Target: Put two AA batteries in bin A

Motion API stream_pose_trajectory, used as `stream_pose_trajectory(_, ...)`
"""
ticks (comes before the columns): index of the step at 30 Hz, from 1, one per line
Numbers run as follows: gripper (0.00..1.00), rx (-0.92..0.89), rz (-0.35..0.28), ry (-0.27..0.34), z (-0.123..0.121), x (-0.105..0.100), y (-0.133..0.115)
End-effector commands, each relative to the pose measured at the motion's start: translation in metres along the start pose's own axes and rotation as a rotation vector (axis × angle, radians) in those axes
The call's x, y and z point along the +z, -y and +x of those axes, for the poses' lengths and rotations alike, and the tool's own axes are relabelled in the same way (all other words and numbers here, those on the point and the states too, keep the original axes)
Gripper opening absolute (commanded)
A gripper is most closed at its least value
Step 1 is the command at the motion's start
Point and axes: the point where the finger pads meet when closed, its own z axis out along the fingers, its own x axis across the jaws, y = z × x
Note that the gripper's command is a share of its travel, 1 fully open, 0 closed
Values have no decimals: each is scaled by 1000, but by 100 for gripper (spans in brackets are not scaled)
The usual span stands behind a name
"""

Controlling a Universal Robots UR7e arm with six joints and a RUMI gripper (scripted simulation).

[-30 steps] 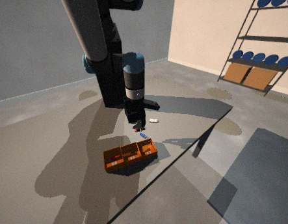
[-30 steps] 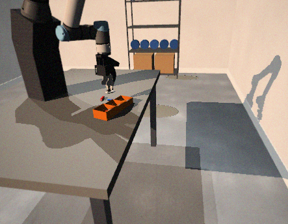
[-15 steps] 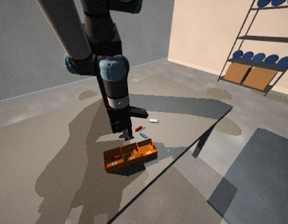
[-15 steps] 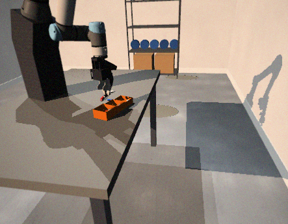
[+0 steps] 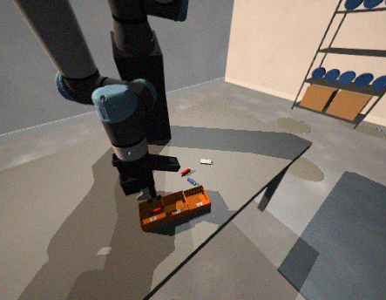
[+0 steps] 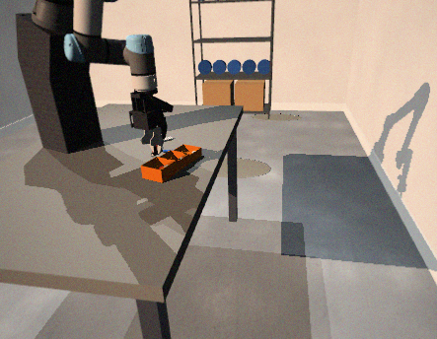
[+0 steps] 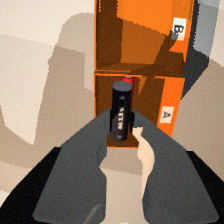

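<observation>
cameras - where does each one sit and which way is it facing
top: high above the table, angled down past the arm at the orange bin tray.
exterior: off the table's near end, facing across it toward the shelf rack; shows the arm and gripper.
wrist: on the gripper, looking down past its fingers and the black battery into bin A.
shared: all see the tray.

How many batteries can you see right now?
4: a black battery in the gripper above bin A, a red one inside it, red and blue on the table.
</observation>
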Motion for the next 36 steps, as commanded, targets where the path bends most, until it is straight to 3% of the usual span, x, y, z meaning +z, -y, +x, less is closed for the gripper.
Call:
stream_pose_trajectory(1,0,-1,3,2,11,1,-22)
stream_pose_trajectory(20,0,-1,3,2,11,1,-22)
stream_pose_trajectory(36,0,-1,3,2,11,29,-22)
